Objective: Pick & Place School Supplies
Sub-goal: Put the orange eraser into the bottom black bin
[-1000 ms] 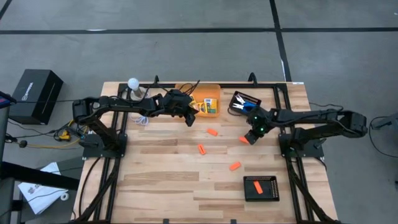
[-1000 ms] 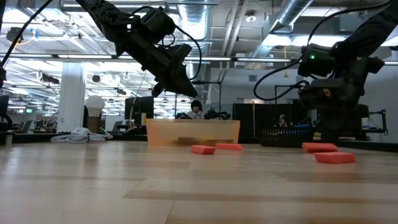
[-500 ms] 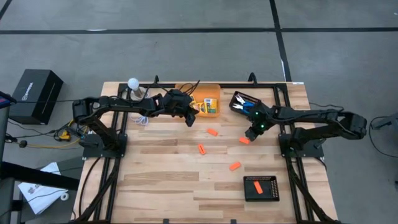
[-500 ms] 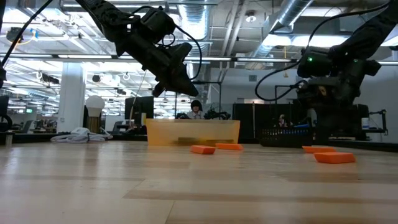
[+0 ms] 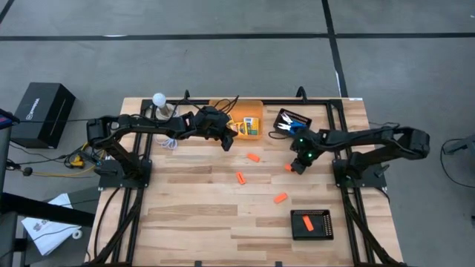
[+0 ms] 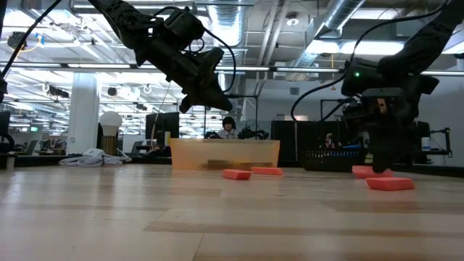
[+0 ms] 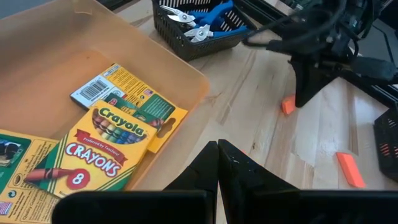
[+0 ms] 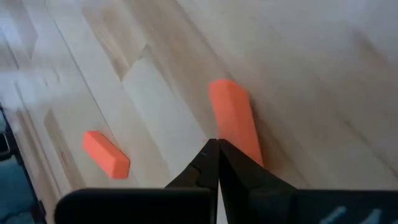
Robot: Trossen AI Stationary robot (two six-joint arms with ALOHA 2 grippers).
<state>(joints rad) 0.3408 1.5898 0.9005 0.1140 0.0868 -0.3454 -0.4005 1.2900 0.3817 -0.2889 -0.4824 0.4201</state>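
Several orange stubby pieces lie flat on the wooden table (image 5: 193, 215); one (image 5: 289, 167) lies right at my right gripper (image 5: 297, 165). That gripper is shut and points steeply down, its tips beside this piece (image 8: 235, 121). My left gripper (image 5: 227, 143) is shut and hangs in the air over the near edge of the translucent orange bin (image 5: 256, 111). Yellow-and-green crayon boxes (image 7: 109, 146) lie flat in the bin. Blue-handled scissors (image 7: 205, 18) lie in a black ribbed tray (image 5: 292, 120) at the far side. My right gripper's shut fingertips (image 8: 214, 149) stand against the long side of the orange piece (image 8: 239, 134), coming from above at a slant. The piece lies flat on the table. Whether the tips touch it I cannot tell.
Other orange pieces lie at the table's middle (image 5: 253, 158), (image 5: 240, 177), (image 5: 280, 198). A second black tray (image 5: 320, 226) at the near right holds one orange piece (image 5: 304, 222). A white bulb-shaped thing (image 5: 159, 99) and cables sit at the far left.
My right gripper, still shut, has tipped to point more steeply down and has sunk a little toward the orange piece beside it. The piece has stayed where it was.
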